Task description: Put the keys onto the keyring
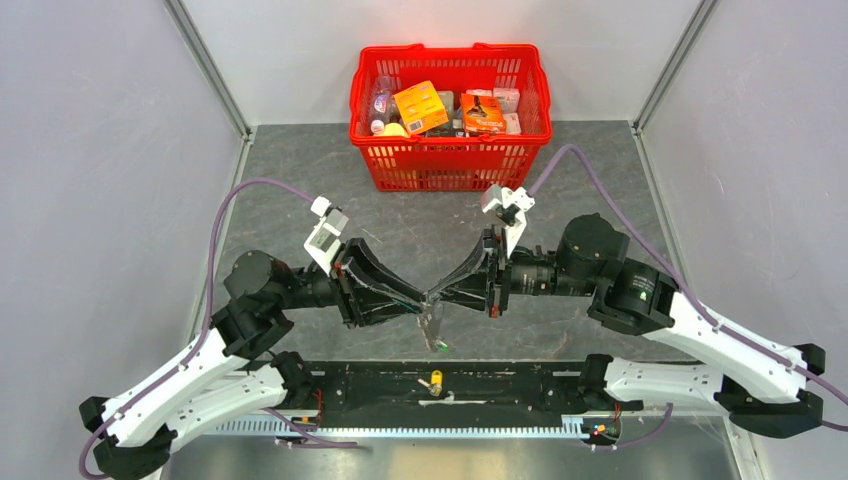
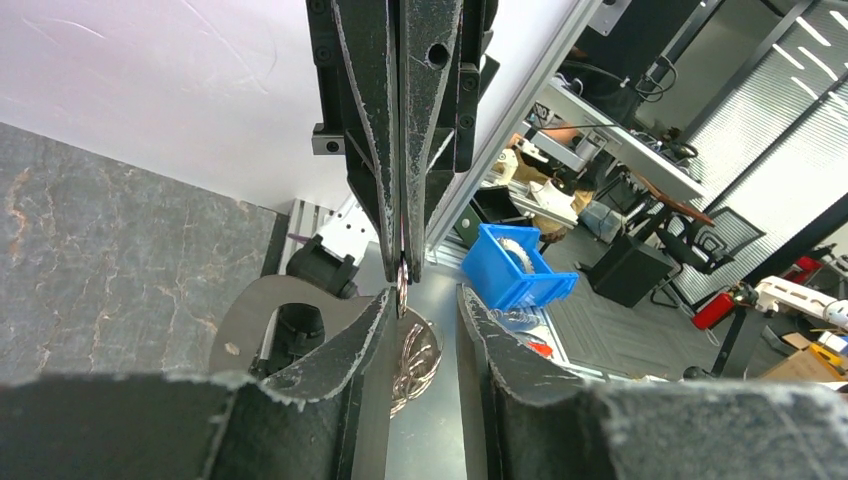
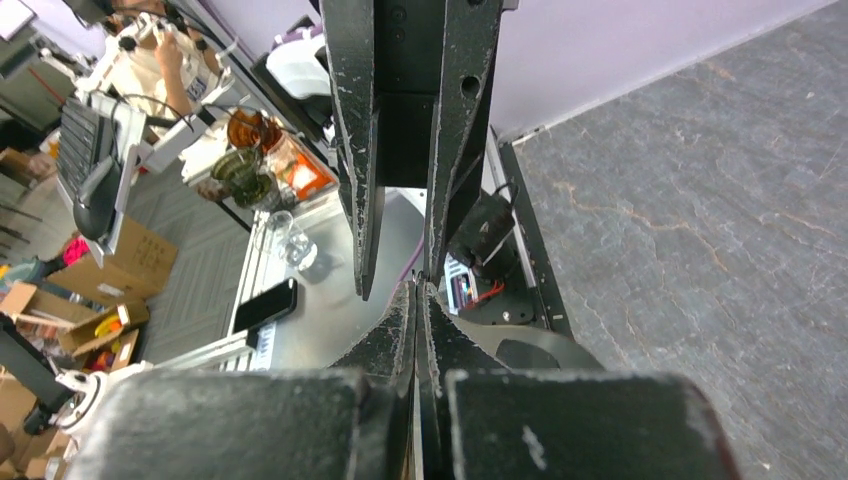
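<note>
A: Surface of the table (image 1: 420,220)?
B: Grey, stone-veined, matt.
A: And the basket (image 1: 450,165)?
B: Red plastic lattice, glossy.
A: The right gripper (image 2: 403,268), its fingers (image 2: 425,120)?
B: Black, matt, edges scuffed whitish.
A: The keyring (image 2: 420,355)?
B: Thin, bright metal wire. The 2 arm shells (image 1: 740,355): smooth white plastic, slightly glossy.

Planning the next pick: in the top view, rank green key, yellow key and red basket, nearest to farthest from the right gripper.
1. green key, just below the right gripper in the view.
2. yellow key, lower still, on the black rail at the near edge.
3. red basket, farthest, at the back.
</note>
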`<state>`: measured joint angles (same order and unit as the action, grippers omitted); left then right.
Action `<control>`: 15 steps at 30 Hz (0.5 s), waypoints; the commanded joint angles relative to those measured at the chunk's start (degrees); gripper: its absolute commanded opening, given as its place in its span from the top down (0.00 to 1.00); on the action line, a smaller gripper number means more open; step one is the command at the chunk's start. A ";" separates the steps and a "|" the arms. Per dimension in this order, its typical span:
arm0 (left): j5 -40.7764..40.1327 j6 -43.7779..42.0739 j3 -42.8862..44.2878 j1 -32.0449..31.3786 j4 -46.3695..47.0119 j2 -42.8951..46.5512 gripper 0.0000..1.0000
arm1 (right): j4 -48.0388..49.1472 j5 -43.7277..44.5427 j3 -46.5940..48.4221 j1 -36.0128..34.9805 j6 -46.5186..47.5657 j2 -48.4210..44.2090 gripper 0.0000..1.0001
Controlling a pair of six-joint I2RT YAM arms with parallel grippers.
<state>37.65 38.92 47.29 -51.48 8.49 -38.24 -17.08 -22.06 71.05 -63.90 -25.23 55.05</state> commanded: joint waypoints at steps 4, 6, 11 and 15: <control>-0.87 0.99 -0.61 0.07 2.93 0.29 0.67 | 13.72 3.48 -4.43 -0.17 -4.28 -4.30 1.00; -1.25 0.84 -0.62 0.11 2.91 0.28 0.68 | 14.04 3.03 -4.25 -0.17 -4.72 -4.20 1.00; -2.06 0.81 -0.27 0.08 3.17 -0.02 0.70 | 15.61 2.40 -4.59 -0.17 -5.65 -3.29 1.00; -2.66 0.82 -0.18 0.07 3.28 0.09 0.72 | 16.19 2.23 -5.10 -0.17 -5.65 -3.11 1.00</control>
<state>36.12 38.94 46.78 -51.48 9.63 -38.20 -6.13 -19.62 66.19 -63.90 -30.02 51.99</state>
